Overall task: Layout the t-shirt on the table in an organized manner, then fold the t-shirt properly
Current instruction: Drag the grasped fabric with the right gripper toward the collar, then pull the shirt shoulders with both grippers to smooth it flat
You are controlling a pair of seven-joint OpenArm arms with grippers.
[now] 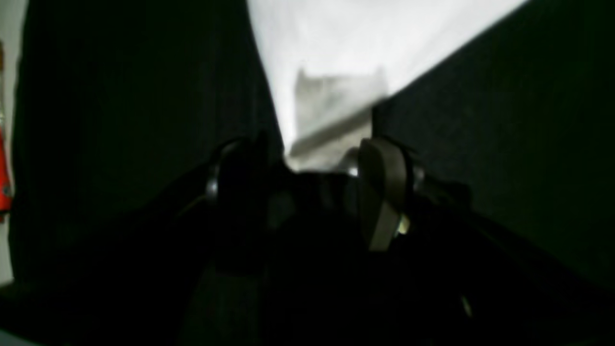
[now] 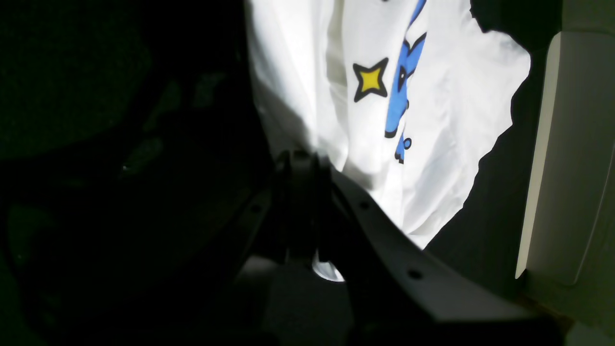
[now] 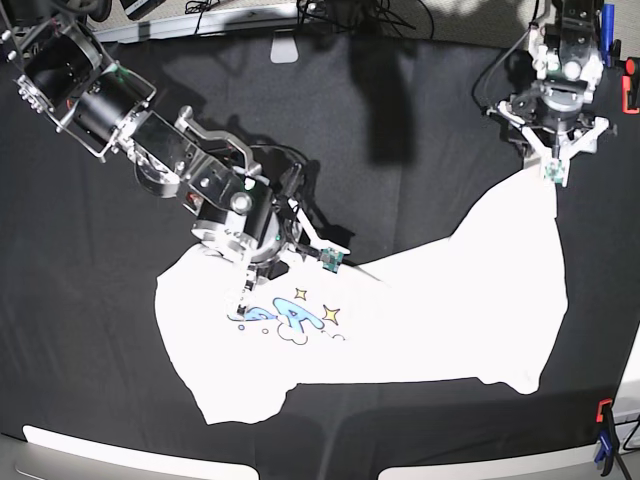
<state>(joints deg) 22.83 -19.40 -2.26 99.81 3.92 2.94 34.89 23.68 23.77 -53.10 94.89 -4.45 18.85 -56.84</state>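
Layout step: right tool [image 3: 245, 290] pinches the t-shirt [image 3: 440, 310]; left tool [image 3: 553, 172] gapes at its corner. Next: spread flat on tabletop [image 3: 400, 130].

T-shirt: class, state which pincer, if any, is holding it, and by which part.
The right pincer is shut on the t-shirt, pinching cloth beside the printed lettering. The left pincer stands open over a far corner of it, gripping nothing.

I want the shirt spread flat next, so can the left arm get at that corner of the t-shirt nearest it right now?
Probably yes. The left gripper stands open right at the t-shirt's far corner, white cloth showing between its fingers in the wrist view, with only bare black table around it.
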